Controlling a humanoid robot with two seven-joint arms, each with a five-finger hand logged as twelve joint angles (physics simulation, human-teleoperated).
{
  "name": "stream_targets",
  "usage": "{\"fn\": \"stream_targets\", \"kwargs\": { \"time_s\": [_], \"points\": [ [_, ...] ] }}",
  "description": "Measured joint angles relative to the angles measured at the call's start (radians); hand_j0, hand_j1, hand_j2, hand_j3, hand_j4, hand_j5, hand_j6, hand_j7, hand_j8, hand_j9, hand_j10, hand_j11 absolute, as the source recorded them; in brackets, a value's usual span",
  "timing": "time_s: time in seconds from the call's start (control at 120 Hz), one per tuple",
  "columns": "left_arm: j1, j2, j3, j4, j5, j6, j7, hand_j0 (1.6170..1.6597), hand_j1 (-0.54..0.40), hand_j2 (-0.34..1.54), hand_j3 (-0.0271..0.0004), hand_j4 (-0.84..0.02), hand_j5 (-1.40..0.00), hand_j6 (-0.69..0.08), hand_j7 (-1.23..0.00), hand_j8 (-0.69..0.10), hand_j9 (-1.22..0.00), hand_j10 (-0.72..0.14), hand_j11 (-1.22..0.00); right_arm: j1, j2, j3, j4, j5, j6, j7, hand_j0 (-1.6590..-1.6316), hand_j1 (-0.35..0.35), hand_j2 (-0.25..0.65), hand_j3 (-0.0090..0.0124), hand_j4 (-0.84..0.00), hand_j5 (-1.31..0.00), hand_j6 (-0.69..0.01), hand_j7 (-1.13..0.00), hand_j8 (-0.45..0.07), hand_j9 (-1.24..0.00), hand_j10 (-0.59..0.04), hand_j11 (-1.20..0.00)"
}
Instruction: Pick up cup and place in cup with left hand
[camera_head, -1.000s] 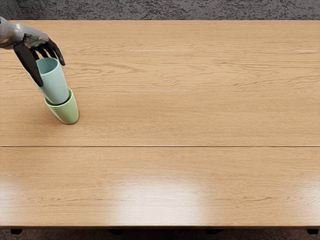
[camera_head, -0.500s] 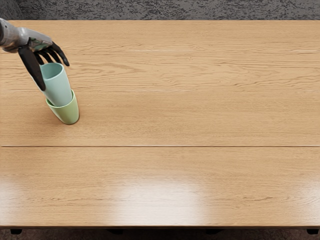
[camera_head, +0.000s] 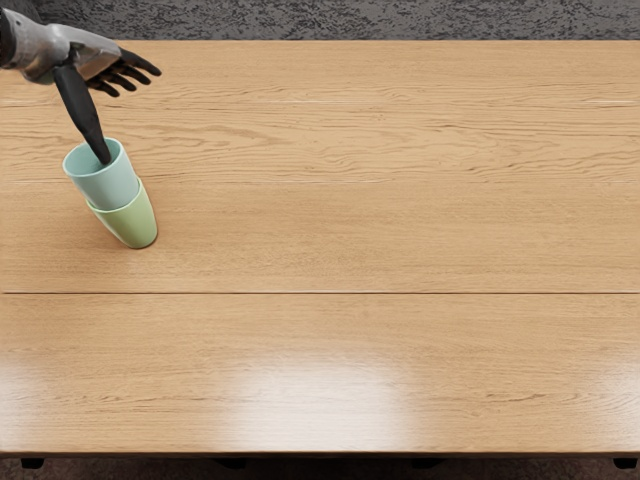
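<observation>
At the table's left side, the left hand (camera_head: 118, 112) is open above and behind the cups, its fingers extended to the right. Its black thumb points down, the tip overlapping the mouth of the light blue cup (camera_head: 106, 187); whether it touches the cup cannot be told. The blue cup's lower part is inside the green cup (camera_head: 134, 222), with its upper part standing out above the green rim. The green cup rests on the table.
The wooden table (camera_head: 350, 240) fills most of the view. Its far edge runs along a dark grey textured surface, and its front edge lies near the bottom of the picture.
The left hand has let go of the blue cup, its fingers straightening and moving up and right. The blue cup has dropped deeper into the green one, its rim shifting left.
</observation>
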Motion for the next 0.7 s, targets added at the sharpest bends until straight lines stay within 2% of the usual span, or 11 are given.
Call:
{"fn": "stream_targets", "kwargs": {
  "time_s": [0.267, 0.483, 0.7],
  "points": [
    [-0.011, -0.036, -0.058, -0.026, -0.135, -0.048, -0.001, 1.6580, 0.313, 0.01, 0.0000, -0.034, -0.04, -0.034, -0.04, -0.033, -0.04, -0.033, -0.04, 0.000, 0.000, 0.000, 0.000, 0.000, 0.000, 0.000, -1.6581, -0.349, 0.000, 0.0000, -0.001, 0.00, -0.001, 0.00, -0.001, 0.00, -0.001, 0.00],
    [-0.007, -0.082, -0.065, -0.123, -0.312, -0.053, -0.001, 1.6581, 0.320, 0.01, 0.0000, -0.027, -0.03, -0.028, -0.03, -0.027, -0.03, -0.027, -0.03, 0.000, 0.000, 0.000, 0.000, 0.000, 0.000, 0.000, -1.6581, -0.349, 0.000, 0.0000, -0.001, 0.00, -0.001, 0.00, -0.001, 0.00, -0.001, 0.00],
    [-0.007, -0.100, -0.065, -0.273, -0.376, -0.054, 0.001, 1.6581, 0.322, 0.00, 0.0000, -0.024, -0.03, -0.024, -0.03, -0.024, -0.03, -0.024, -0.03, 0.000, 0.000, 0.000, 0.000, 0.000, 0.000, 0.000, -1.6581, -0.349, 0.000, 0.0000, -0.001, 0.00, -0.001, 0.00, -0.001, 0.00, -0.001, 0.00]
  ]
}}
